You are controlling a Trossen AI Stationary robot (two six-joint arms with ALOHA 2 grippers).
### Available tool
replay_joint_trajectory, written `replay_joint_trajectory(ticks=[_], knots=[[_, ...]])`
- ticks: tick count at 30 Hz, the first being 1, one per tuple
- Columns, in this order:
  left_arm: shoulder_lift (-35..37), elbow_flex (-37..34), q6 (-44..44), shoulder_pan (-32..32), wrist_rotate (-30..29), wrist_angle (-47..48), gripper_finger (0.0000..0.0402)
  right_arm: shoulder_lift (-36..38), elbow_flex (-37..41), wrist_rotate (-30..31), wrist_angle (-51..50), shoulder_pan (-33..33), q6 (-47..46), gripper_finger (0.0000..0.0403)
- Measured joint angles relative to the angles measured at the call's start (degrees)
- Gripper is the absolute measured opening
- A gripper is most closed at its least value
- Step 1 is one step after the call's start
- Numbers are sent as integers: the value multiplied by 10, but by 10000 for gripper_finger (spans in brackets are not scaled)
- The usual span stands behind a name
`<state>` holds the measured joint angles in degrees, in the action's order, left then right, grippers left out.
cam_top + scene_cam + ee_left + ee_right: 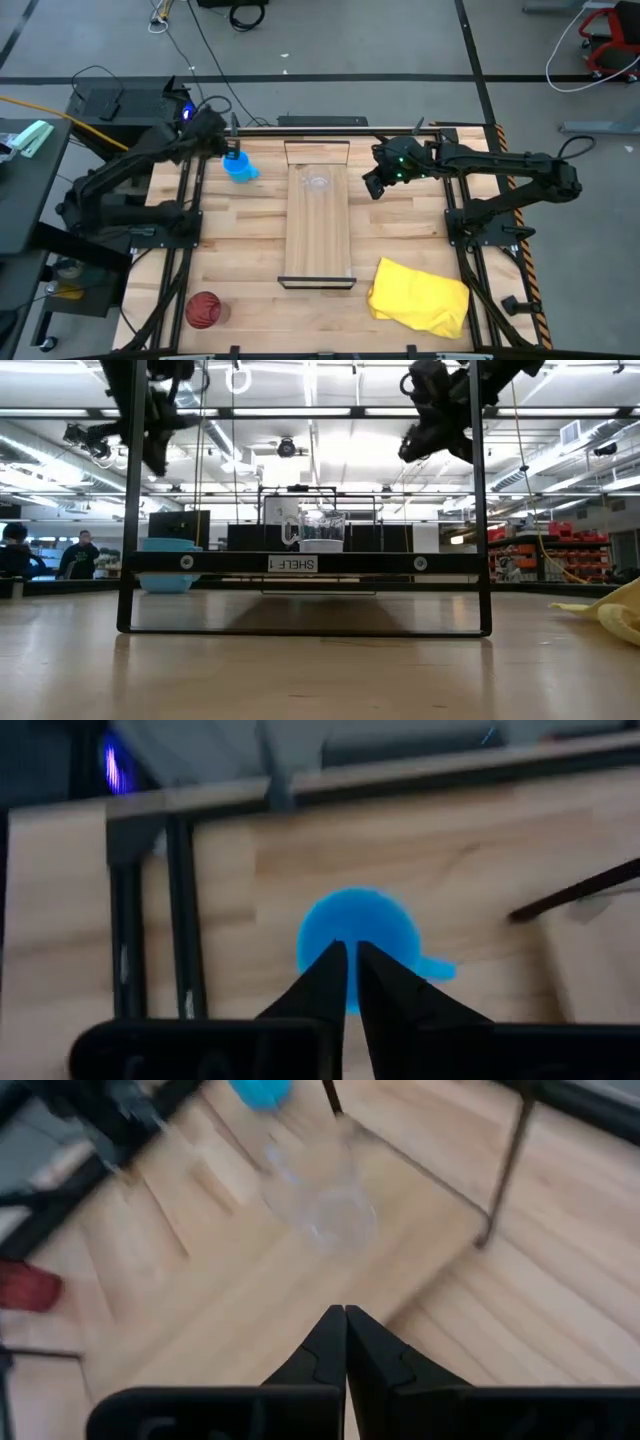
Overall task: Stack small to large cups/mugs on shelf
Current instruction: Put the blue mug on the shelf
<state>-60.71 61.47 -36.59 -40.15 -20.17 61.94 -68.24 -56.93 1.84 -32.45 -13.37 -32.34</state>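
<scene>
Shelf [318, 235] lies along the middle of the table [250, 250], a pale plank with dark end brackets; in the low view it shows as a dark frame carrying a "SHELF 1" label.

Clear cup [318, 182] stands on the shelf near its far end, alone there. Low view shows it upright on the plank [322, 530].

Blue mug [240, 167] sits on the table just beside the shelf's far left corner, off the plank. Left gripper [232, 148] hovers directly over it, raised above the table in the low view; in the left wrist view its fingers [330, 982] are almost together with only a thin gap, holding nothing, mug [358, 942] below them.

Right gripper [374, 184] hangs in the air beside the shelf's right edge, near the clear cup, fingers closed and empty.

Red cup [204, 310] is at the table's near left corner, well apart from the shelf. Yellow cloth [420, 296] lies crumpled at near right.
</scene>
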Motion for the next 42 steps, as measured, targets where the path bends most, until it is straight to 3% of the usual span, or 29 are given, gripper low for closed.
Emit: replay_joint_trajectory(ticks=[4, 10, 17, 26, 35, 42], knots=[[-35, 0, 17, -82, 87, 15, 56, -2, 0, -1, -28, 1, 5, 11], [-107, 0, 53, -153, 132, 19, 91, -2, 0, -4, -58, 11, 6, 31], [-191, 0, 85, -167, 151, 9, 124, -2, 0, -4, -62, 36, -7, 55], [-259, 0, 92, -166, 175, -21, 148, -2, 0, -4, -62, 50, -13, 57], [-274, 0, 94, -166, 172, -55, 131, -2, 0, 0, -62, 49, -25, 56], [-274, 0, 123, -166, 168, -60, 75, -2, 0, 7, -62, 49, -24, 56]])
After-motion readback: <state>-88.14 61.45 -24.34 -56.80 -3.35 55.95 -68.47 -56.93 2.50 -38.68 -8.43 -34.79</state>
